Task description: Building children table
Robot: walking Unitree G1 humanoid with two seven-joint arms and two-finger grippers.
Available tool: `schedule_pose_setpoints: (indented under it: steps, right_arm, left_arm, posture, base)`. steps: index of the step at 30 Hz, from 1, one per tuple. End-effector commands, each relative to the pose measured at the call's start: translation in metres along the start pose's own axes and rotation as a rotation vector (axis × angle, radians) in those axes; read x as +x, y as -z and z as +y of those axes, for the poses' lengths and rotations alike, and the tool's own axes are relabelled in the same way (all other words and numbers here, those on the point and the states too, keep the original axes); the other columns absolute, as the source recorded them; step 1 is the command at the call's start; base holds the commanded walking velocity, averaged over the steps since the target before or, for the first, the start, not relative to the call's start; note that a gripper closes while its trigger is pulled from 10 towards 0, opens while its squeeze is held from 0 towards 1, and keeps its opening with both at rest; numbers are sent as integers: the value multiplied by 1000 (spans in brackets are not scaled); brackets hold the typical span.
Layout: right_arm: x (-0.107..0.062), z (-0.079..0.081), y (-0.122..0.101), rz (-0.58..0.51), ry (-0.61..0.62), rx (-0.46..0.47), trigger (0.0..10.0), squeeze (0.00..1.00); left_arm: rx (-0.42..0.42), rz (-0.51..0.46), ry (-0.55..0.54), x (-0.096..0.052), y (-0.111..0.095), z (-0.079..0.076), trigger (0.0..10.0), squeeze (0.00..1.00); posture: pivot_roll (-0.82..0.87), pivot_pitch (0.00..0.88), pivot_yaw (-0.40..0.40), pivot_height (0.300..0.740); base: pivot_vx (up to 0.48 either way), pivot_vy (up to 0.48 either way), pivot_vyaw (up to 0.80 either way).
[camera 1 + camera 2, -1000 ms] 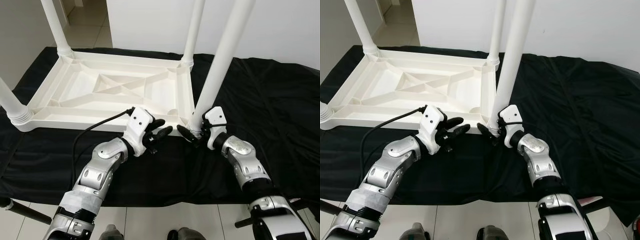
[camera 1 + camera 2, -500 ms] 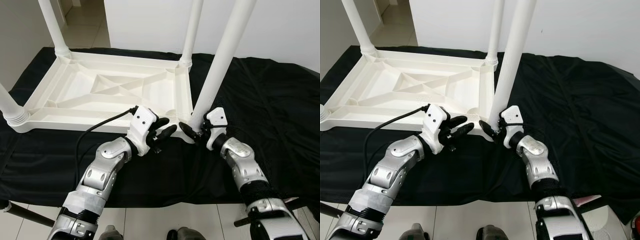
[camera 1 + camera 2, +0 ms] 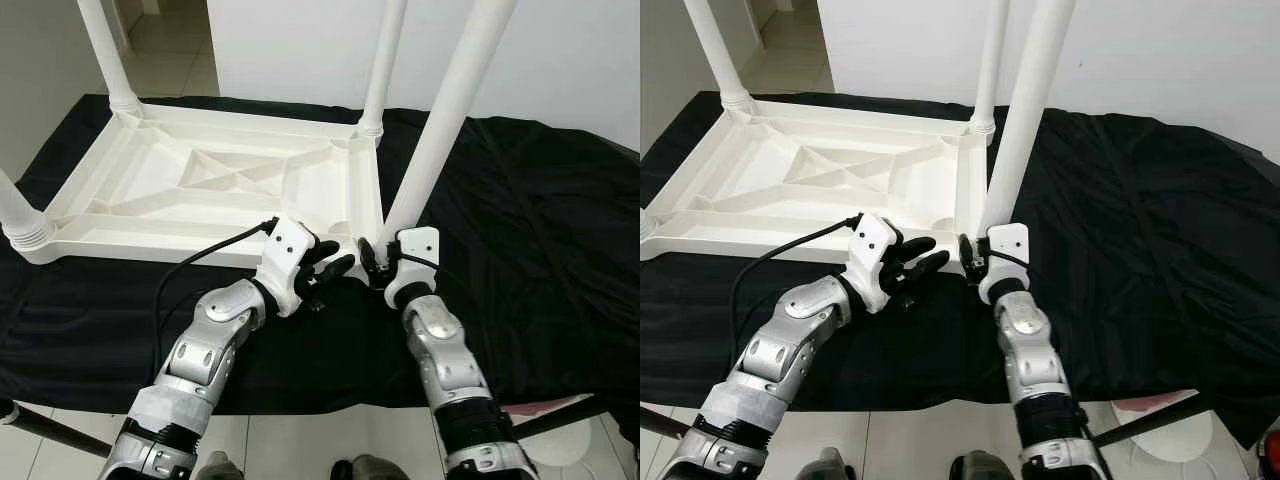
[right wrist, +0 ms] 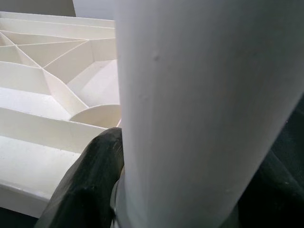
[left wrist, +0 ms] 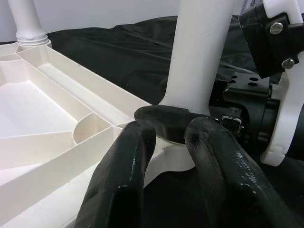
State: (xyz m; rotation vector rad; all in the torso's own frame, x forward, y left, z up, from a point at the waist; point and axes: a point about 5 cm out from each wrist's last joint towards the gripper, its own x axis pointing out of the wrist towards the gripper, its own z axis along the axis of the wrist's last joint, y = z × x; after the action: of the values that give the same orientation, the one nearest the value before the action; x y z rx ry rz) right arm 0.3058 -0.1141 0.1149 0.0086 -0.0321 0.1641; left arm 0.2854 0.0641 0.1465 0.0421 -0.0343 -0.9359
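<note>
Left eye view: the tabletop (image 3: 200, 185) lies upside down on a black cloth (image 3: 520, 230), ribs facing up, long axis running from the cloth's left edge toward its middle. Legs stand at the far left corner (image 3: 105, 50), the far right corner (image 3: 385, 60) and the near left corner (image 3: 20, 215). The fourth leg (image 3: 440, 120) stands at the near right corner and leans to the right, so it does not look fully seated. Judgement: three legs done; the fourth needs straightening and tightening, then the table needs turning upright. The right gripper (image 3: 372, 265) is at the foot of this leg. The left gripper (image 3: 335, 268) sits just beside it at the near edge, fingers slightly apart, holding nothing.

Right eye view: same layout. The leaning leg (image 3: 1025, 110) rises from the corner socket, top tipped right. A black cable (image 3: 790, 245) runs along the left arm.

Left wrist view: the left fingers (image 5: 128, 180) are parted, close to the corner but not seen pinching it. One right finger (image 5: 164, 121) wraps the leg's base at the socket.

Right wrist view: the leg (image 4: 204, 109) sits close between the right fingers (image 4: 88, 185), which press on its base.
</note>
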Motion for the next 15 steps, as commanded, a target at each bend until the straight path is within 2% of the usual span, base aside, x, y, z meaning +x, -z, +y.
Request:
schedule_pose_setpoints:
  steps: [1, 2, 3, 4, 7, 11, 15]
  right_arm:
    - [-3, -2, -1, 3, 8, 60, 10000, 0]
    - [-3, -2, -1, 3, 8, 60, 10000, 0]
    - [-4, -10, -2, -3, -16, 41, 10000, 0]
    - [-6, -12, -3, -5, -26, 47, 10000, 1000]
    - [-8, -16, -6, -13, -48, 46, 10000, 1000]
    - [-9, -27, -12, -38, -129, -8, 10000, 1000]
    - [-8, -33, -15, -38, -249, -49, 10000, 1000]
  left_arm:
    - [15, 3, -21, 0, -3, 0, 10000, 0]
    - [15, 3, -21, 0, -3, 0, 10000, 0]
    - [16, 5, -20, -1, -2, 0, 10000, 0]
    - [16, 5, -21, -1, -3, 0, 10000, 0]
    - [17, 6, -23, -2, -3, 1, 10000, 0]
    - [20, 6, -28, -2, -4, 3, 10000, 0]
    - [22, 8, -28, -3, -5, 4, 10000, 0]
  posture:
    - [-50, 0, -41, 740]
    - [-50, 0, -41, 740]
    - [-50, 0, -41, 740]
    - [-43, 0, -44, 740]
    - [-39, 0, -44, 740]
    - [-33, 0, -43, 740]
    - [-33, 0, -38, 740]
  base:
    - [0, 0, 0]
    - [0, 0, 0]
    - [0, 0, 0]
    - [0, 0, 0]
    - [0, 0, 0]
    - [0, 0, 0]
    - [0, 0, 0]
